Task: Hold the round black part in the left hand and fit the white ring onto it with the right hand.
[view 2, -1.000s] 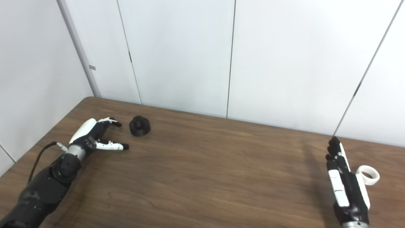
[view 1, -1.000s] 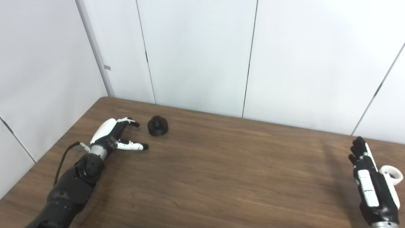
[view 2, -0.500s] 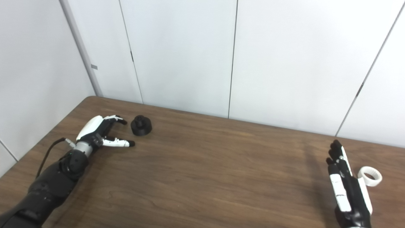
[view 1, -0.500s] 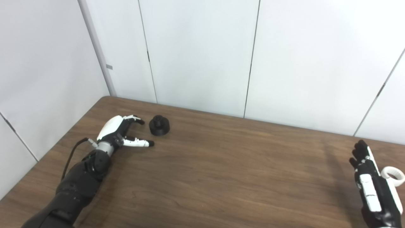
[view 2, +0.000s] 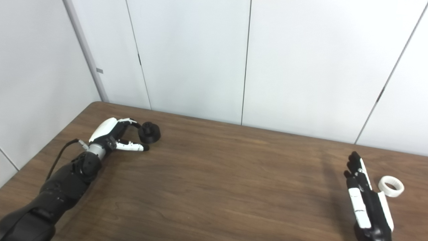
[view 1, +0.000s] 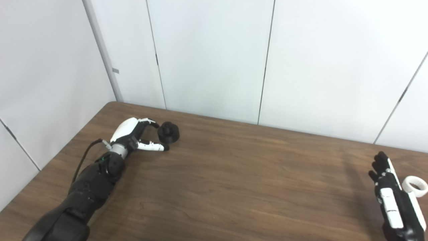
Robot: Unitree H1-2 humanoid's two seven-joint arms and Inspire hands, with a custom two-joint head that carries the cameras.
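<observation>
The round black part [view 1: 168, 133] stands on the wooden table [view 1: 227, 180] at the far left. My left hand [view 1: 135, 135] is right beside it, open, with fingers curved over its left side and the thumb reaching along the table in front of it. Whether the fingertips touch the part I cannot tell. The white ring [view 2: 390, 186] lies flat on the table at the far right. My right hand [view 2: 366, 201] stands open just left of the ring, fingers straight and pointing away from me, holding nothing.
White wall panels [view 1: 214, 57] rise directly behind the table's far edge and along its left side. The left arm's black cable [view 1: 87, 154] loops above the table near the wrist.
My left hand has moved right, up to the black part, its fingers now arching around it. The right hand has drawn slightly back toward me, uncovering more of the ring.
</observation>
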